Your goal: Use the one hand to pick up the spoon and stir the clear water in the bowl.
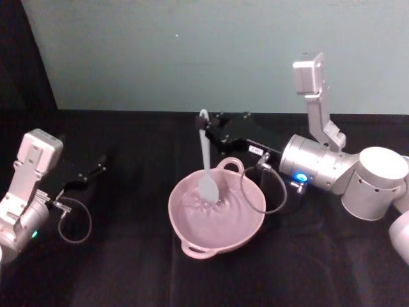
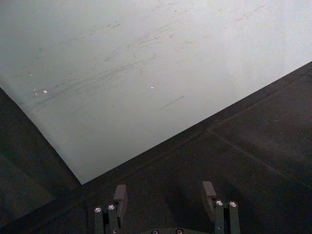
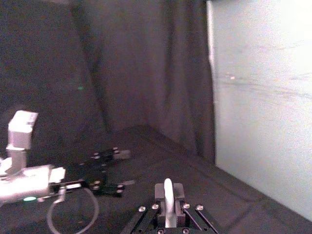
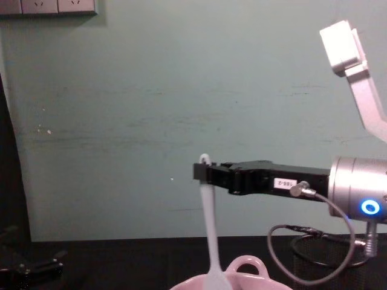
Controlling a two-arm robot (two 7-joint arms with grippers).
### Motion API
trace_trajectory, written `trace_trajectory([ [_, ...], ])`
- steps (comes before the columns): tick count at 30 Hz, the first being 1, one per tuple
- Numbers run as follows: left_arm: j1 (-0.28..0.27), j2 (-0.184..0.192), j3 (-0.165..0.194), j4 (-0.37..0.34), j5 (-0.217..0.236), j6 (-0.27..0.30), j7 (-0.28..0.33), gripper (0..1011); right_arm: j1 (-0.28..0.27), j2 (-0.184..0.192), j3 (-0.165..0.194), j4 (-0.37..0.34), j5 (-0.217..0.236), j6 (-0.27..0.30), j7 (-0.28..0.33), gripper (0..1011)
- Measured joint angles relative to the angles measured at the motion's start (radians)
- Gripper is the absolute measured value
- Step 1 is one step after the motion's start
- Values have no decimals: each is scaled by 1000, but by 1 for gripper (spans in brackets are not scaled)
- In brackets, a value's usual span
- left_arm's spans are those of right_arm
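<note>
Right gripper (image 1: 208, 125) is clamped on the spoon (image 1: 206, 160) near the top of its handle, holding it approx. upright w/ the head down in the water of the pink bowl (image 1: 172, 208). Bowl sits mid-table on the black cloth (image 1: 115, 268); water surface looks rippled. Black mesh cup (image 4: 317, 260) stands to the right of the bowl, under the right wrist. Left gripper (image 1: 96, 169) rests well apart at the left, fingers spread, nothing betw. them.

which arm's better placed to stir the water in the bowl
Right: its black gripper is shut on the slim white plastic spoon, head in the wide pale pink bowl; left gripper rests open, apart.
</note>
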Motion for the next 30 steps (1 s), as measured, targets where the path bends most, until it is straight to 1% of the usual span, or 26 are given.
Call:
trace_trajectory([
  [1, 0, 0, 0, 0, 0, 0, 0, 1005, 1, 2, 10, 4, -4, -2, -6, 112],
  [5, 0, 0, 0, 0, 0, 0, 0, 1005, -6, 13, 29, 2, -7, -4, -15, 112],
  [8, 0, 0, 0, 0, 0, 0, 0, 1005, -28, 33, 50, -22, -8, -6, -21, 112],
  [9, 0, 0, 0, 0, 0, 0, 0, 1005, -28, 33, 50, -22, -8, -6, -21, 112],
  [11, 0, 0, 0, 0, 0, 0, 0, 1005, -45, 47, 60, -44, -10, -6, -23, 112],
  [13, 0, 0, 0, 0, 0, 0, 0, 1005, -66, 67, 66, -81, -14, 1, -23, 112],
  [14, 0, 0, 0, 0, 0, 0, 0, 1005, -66, 67, 66, -81, -14, 1, -23, 112],
  [15, 0, 0, 0, 0, 0, 0, 0, 1005, -76, 76, 65, -102, -18, 7, -21, 112],
  [18, 0, 0, 0, 0, 0, 0, 0, 1005, -88, 90, 52, -138, -27, 23, -10, 112],
  [21, 0, 0, 0, 0, 0, 0, 0, 1005, -94, 92, 37, -166, -32, 36, 1, 112],
  [25, 0, 0, 0, 0, 0, 0, 0, 1005, -94, 83, 13, -186, -37, 47, 14, 112],
  [27, 0, 0, 0, 0, 0, 0, 0, 1005, -86, 70, 0, -186, -40, 49, 20, 112],
  [30, 0, 0, 0, 0, 0, 0, 0, 1005, -76, 56, -11, -177, -42, 49, 24, 112],
])
